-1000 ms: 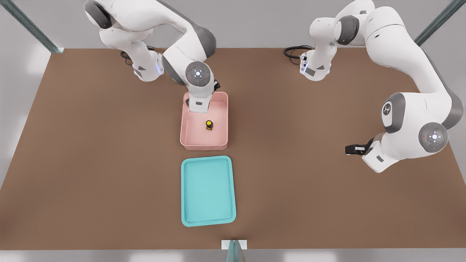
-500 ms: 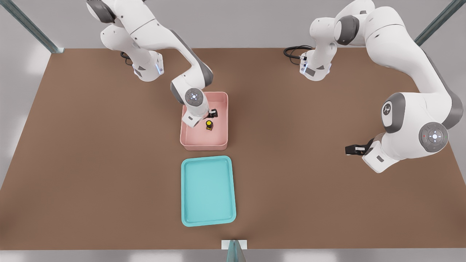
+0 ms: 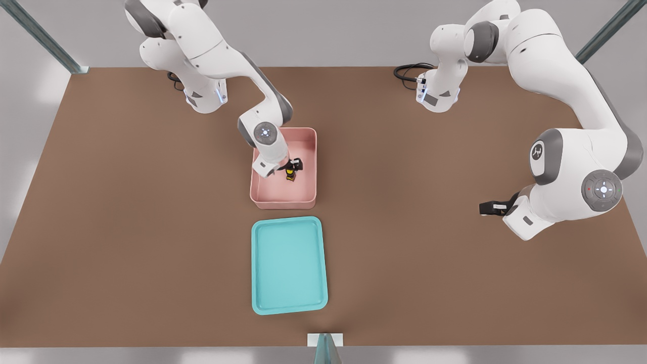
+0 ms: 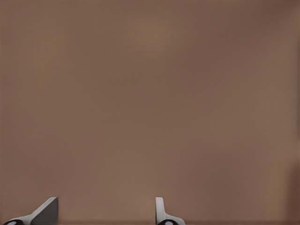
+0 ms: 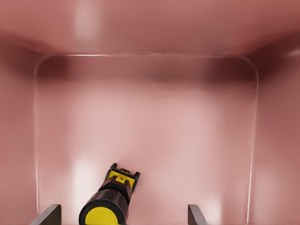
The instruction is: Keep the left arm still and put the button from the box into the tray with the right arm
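One table (image 3: 126, 212), brown. Your pink box (image 3: 283, 202) sits beside the empty tray (image 3: 289, 308). Gripper (image 3: 291, 169) is down inside the box, jaws spread around the button (image 5: 110, 201). It looks light, rigid, slick; pinch its black body, not the cap.

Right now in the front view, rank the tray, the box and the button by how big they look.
1. Tray, largest.
2. Box, a little smaller.
3. Button, tiny, inside the box, with the gripper right at it.
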